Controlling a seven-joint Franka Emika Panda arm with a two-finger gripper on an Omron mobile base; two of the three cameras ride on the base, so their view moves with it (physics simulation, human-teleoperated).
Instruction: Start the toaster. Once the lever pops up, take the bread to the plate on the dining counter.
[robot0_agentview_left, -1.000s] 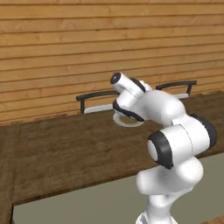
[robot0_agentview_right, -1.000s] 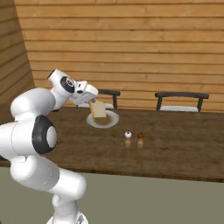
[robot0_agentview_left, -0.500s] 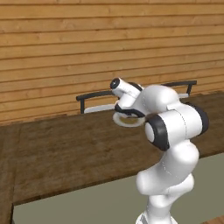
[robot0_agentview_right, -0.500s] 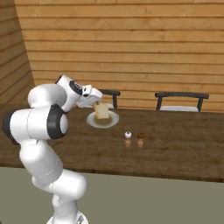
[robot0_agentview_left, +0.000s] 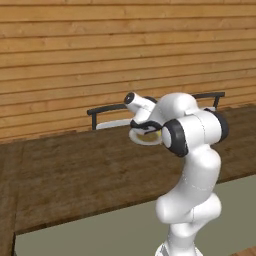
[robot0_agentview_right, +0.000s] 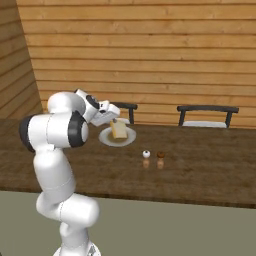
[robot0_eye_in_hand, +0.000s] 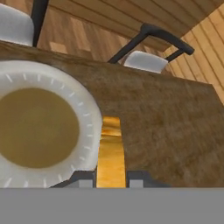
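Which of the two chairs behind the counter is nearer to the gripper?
The left chair, just behind the plate; the other chair stands far right.

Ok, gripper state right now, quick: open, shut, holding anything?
Gripper: shut on the bread, held on edge over the plate rim.

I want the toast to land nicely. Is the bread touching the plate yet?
Cannot tell. In the right base view the bread, held by the claw, overlaps the plate; the hand view shows its edge beside the rim, neither contact nor gap plain.
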